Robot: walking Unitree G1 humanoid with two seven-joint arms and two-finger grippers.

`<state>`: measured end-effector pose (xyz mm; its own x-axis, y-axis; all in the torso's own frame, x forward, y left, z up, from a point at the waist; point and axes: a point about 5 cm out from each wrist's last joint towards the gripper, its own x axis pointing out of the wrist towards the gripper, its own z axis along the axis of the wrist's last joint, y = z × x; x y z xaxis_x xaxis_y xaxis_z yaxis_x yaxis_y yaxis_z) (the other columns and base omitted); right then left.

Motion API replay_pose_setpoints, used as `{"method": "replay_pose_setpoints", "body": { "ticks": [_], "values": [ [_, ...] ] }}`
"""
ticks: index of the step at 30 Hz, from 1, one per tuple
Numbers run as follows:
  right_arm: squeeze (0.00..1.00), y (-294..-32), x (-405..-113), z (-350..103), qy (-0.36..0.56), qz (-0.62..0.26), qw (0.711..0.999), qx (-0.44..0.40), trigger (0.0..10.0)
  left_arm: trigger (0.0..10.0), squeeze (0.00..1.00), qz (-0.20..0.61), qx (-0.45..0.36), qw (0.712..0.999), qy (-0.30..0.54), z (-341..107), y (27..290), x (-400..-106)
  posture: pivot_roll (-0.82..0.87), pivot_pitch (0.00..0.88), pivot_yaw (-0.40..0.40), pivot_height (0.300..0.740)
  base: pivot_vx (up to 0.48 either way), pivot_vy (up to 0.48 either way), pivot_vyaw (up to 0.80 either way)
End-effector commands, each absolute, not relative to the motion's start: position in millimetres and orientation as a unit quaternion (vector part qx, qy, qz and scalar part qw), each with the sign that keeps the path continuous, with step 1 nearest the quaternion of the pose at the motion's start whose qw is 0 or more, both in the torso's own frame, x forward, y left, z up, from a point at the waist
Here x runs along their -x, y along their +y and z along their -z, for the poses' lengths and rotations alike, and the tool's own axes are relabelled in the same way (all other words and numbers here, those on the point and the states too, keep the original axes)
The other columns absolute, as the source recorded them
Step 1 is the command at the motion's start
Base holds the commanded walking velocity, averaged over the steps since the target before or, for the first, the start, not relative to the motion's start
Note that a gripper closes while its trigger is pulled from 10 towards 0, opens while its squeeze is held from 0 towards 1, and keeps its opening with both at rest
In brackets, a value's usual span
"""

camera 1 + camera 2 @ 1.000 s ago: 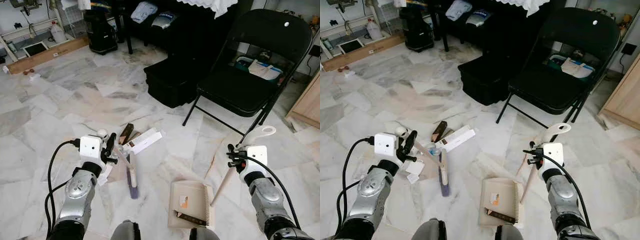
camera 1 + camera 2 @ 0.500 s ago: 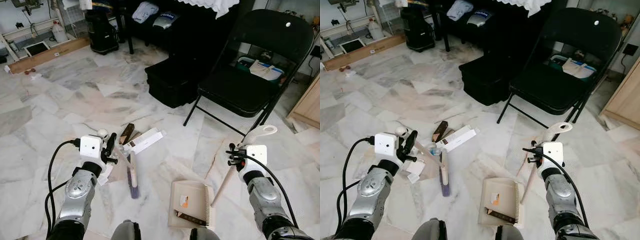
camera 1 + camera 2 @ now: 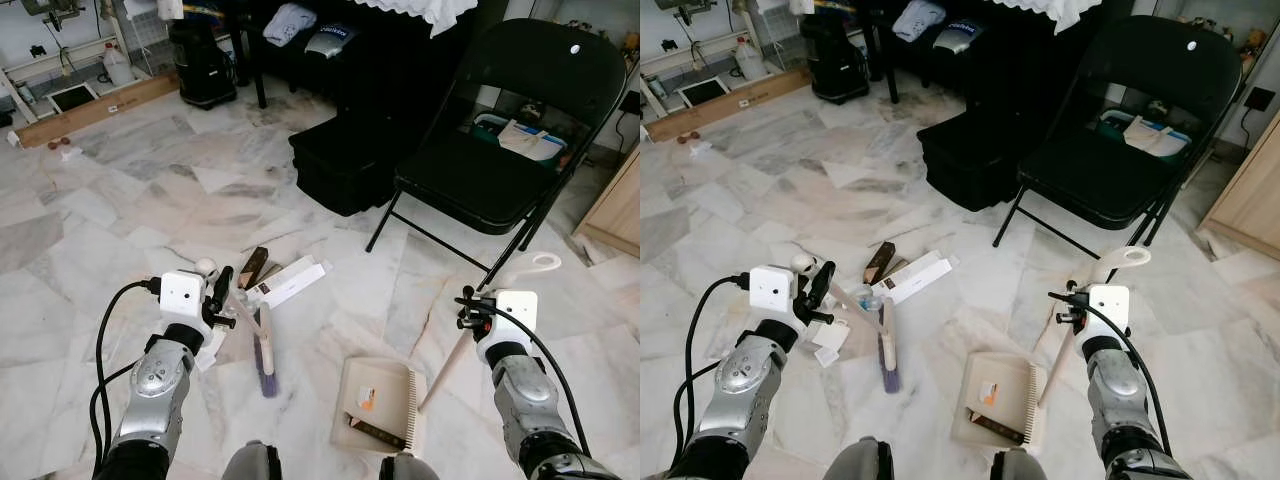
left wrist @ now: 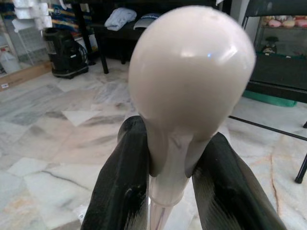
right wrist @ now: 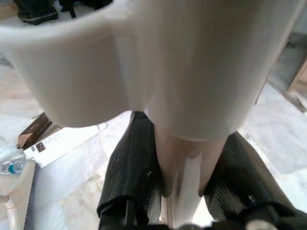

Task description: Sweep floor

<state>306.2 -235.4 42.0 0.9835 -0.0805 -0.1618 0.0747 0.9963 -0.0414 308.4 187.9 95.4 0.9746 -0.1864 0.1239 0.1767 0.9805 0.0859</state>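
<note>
Marble floor (image 3: 110,215), white with grey and tan veining, carrying all items listed below.

Left gripper (image 3: 224,293): my left arm is bent at the elbow and raised in front of me, forearm reaching forward about level, the white wrist block at its end. Its two black fingers (image 4: 125,187) are pinched on the neck of the brush handle just under the rounded cream knob (image 4: 191,79).

Brush (image 3: 264,350): cream handle slanting from my left gripper down to the floor; the long head lies on the marble with purple bristles along one edge, just beside the litter.

Right gripper (image 3: 1068,305): my right arm mirrors the left, forearm reaching forward, wrist block at its end. Its fingers (image 5: 134,167) are clamped on the dustpan's handle shaft, right below the looped end (image 3: 540,263).

Dustpan (image 3: 378,405): beige, resting flat on the floor between my two arms, toothed comb along its right edge. Inside it lie a small piece with an orange mark and a dark flat wrapper. Its long handle rises at a slant to my right gripper.

Litter: white carton (image 3: 288,281), brown packet (image 3: 252,266), and white scraps near my left wrist.

Black folding chair (image 3: 505,150) stands well beyond the dustpan; a black box (image 3: 340,160) sits to its left.
</note>
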Motion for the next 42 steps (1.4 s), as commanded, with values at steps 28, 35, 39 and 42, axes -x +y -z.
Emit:
{"method": "replay_pose_setpoints", "body": {
  "ticks": [28,35,39,42],
  "values": [
    [0.00,-230.3,-308.4,-45.0,0.066,0.035,0.997,0.005,10.0,10.0,0.00,0.090,-0.035,0.995,-0.032,-85.1,190.5,-307.3,0.02,0.100,0.036,0.740,0.000,0.000,0.00],
    [0.00,-229.3,-309.3,-45.5,0.065,0.035,0.997,0.004,10.0,10.0,0.00,0.093,-0.034,0.995,-0.033,-85.9,188.6,-308.6,0.02,0.095,0.036,0.740,0.000,0.000,0.00],
    [0.00,-227.6,-309.6,-45.1,0.065,0.037,0.997,-0.001,10.0,10.0,0.00,0.099,-0.032,0.994,-0.034,-87.0,184.9,-310.0,0.02,0.081,0.037,0.740,0.000,0.000,0.00],
    [0.00,-225.7,-310.0,-43.3,0.072,0.045,0.996,-0.010,10.0,10.0,0.00,0.103,-0.031,0.993,-0.037,-88.8,182.9,-311.5,0.02,0.074,0.037,0.740,0.000,0.000,0.00]
  ]
}}
